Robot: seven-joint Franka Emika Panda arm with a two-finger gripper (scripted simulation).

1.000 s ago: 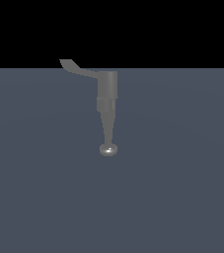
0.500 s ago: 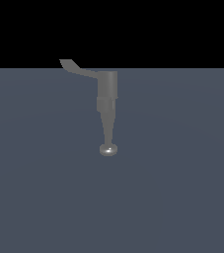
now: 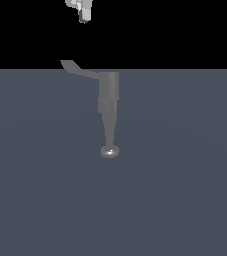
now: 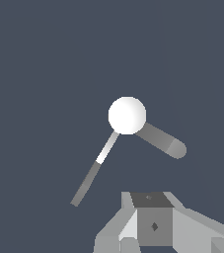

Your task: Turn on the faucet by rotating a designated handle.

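Standing near the centre of the grey desk [image 3: 185, 200], faucet [image 3: 108, 100]: cylindrical body upright, tapering to a narrow spout that ends in a shiny rounded knob. Projecting from the top of the body toward 10 o'clock in the exterior view, handle [image 3: 77, 70]: thin, flat, slightly bent, flared at its tip. No readable brand, label or writing on any surface.

Hanging at the exterior view's upper edge, at about 11 o'clock from the faucet body, end effector [image 3: 83, 17]: well above the handle tip, apart from it, touching nothing, holding nothing. Only the lower portion visible there; finger spacing too small to judge, so open or closed cannot be told.

Seen from the wrist camera, faucet top as a bright white disc, handle [image 4: 91, 173] extending as a thin bar, end effector [image 4: 153, 222] housing in the foreground, fingertips not clearly distinguishable.
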